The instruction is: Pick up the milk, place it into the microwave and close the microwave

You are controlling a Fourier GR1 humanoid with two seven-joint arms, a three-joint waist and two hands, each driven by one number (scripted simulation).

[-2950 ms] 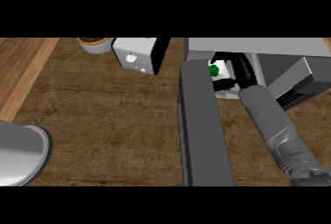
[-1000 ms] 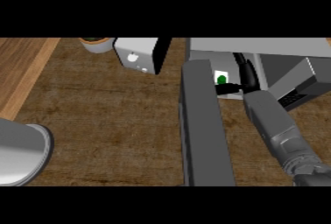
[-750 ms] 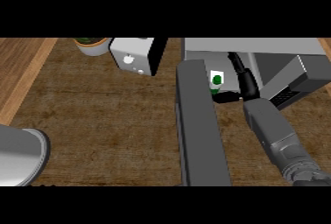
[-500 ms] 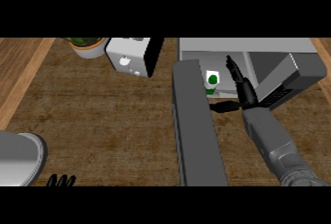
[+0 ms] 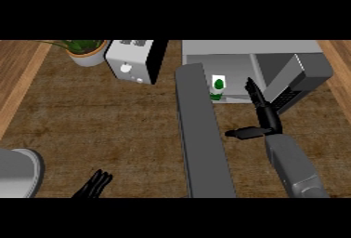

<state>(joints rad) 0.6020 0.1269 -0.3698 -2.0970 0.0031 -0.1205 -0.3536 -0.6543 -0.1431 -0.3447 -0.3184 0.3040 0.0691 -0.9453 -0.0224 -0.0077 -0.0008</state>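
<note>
The milk (image 5: 218, 85) stands upright inside the microwave (image 5: 274, 60), at the left of its cavity away from the hinged side of the open door (image 5: 202, 135). The right robot hand (image 5: 264, 116) is apart from it, just outside the opening to the carton's right, fingers straight and released, thumb out. The left robot hand (image 5: 94, 185) is moving in over the counter's (image 5: 103, 121) near edge.

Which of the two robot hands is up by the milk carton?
The right robot hand, its straight fingers reaching toward the open microwave beside the milk carton. The left robot hand only peeks in at the view's lower edge, far from it.
</note>
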